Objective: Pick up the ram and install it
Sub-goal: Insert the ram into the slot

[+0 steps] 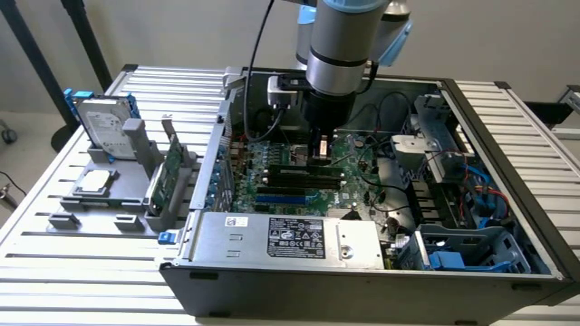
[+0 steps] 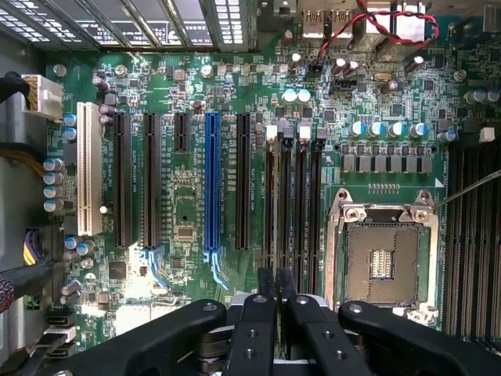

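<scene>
Ram [image 1: 292,168]: a thin green stick on edge among the black memory slots [image 2: 293,211], right at the fingertips. Seated or merely perched, I cannot tell.
Gripper [image 1: 319,155]: fingers pinched together, nothing visibly clamped between them, tips down at the slot row inside the case [image 1: 507,136].
Neighbours: the open CPU socket [image 2: 383,258] lies just beside the slots, with capacitors [image 2: 376,128] near the slot ends.
Risk one: a push off the slot line could tilt the stick and seat only one end.
Risk two: closed tips could skid off that narrow edge towards the socket's bare contacts.
</scene>
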`<state>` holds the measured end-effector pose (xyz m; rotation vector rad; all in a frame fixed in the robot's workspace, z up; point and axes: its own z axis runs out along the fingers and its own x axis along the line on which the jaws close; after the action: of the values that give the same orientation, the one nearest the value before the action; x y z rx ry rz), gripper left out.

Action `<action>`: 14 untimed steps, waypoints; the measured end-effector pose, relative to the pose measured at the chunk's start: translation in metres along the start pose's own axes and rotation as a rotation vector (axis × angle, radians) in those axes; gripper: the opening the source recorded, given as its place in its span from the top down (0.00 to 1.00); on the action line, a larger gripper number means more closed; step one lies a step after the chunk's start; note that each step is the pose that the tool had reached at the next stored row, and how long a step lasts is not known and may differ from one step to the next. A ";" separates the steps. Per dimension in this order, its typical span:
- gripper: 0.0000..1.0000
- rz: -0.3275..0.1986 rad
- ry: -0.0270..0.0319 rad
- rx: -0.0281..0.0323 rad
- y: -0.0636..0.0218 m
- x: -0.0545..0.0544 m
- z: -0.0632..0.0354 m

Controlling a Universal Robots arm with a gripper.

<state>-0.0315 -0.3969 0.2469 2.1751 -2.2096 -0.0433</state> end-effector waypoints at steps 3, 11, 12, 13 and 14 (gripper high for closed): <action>0.87 0.000 0.0051 0.0001 0.0000 0.000 0.0008; 0.87 -0.004 0.0173 0.0005 -0.0002 0.000 0.0045; 0.87 -0.005 0.0184 0.0006 -0.0002 0.000 0.0049; 0.87 -0.006 0.0193 0.0008 -0.0003 0.000 0.0054; 0.87 -0.006 0.0201 0.0008 -0.0003 0.000 0.0057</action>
<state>-0.0315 -0.3967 0.2412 2.1730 -2.1928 -0.0206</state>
